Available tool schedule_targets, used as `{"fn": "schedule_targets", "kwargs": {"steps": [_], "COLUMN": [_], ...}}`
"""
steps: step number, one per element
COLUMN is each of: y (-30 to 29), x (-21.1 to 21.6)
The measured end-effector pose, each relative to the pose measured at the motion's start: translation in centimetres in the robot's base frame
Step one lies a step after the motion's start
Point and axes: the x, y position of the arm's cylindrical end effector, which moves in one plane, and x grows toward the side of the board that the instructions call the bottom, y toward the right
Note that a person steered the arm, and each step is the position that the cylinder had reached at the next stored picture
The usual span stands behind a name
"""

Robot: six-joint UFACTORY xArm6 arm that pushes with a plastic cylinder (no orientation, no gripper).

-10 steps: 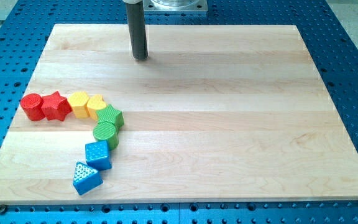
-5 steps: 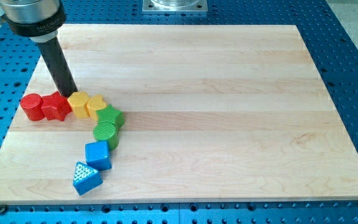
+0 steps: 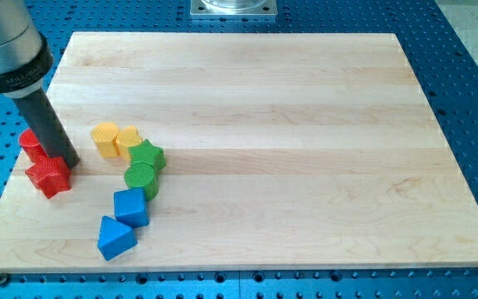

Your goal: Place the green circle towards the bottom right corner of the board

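Observation:
The green circle (image 3: 140,177) lies at the board's left, just below the green star (image 3: 148,154) and touching it. My tip (image 3: 67,160) is down on the board well to the left of the green circle, right beside the red star (image 3: 49,176) and in front of the red circle (image 3: 31,144), which the rod partly hides. A gap separates my tip from the yellow blocks.
Two yellow blocks (image 3: 104,139) (image 3: 128,139) sit side by side above the green star. A blue cube (image 3: 130,206) and a blue triangle (image 3: 114,237) lie below the green circle. The wooden board (image 3: 305,166) rests on a blue perforated table.
The rod swept from the board's top centre down to the left. The red star was pushed down and left, away from the yellow blocks; the red circle shifted slightly. The green circle has not moved.

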Motion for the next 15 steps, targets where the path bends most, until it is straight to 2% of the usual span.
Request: {"fn": "schedule_targets", "kwargs": {"steps": [2, 3, 5, 6, 12, 13, 14, 15], "y": [4.5, 9.4, 27.9, 32.3, 34.1, 32.8, 34.4, 34.6], "x": [2.4, 4.4, 10.0, 10.6, 10.5, 12.9, 11.4, 7.8]}}
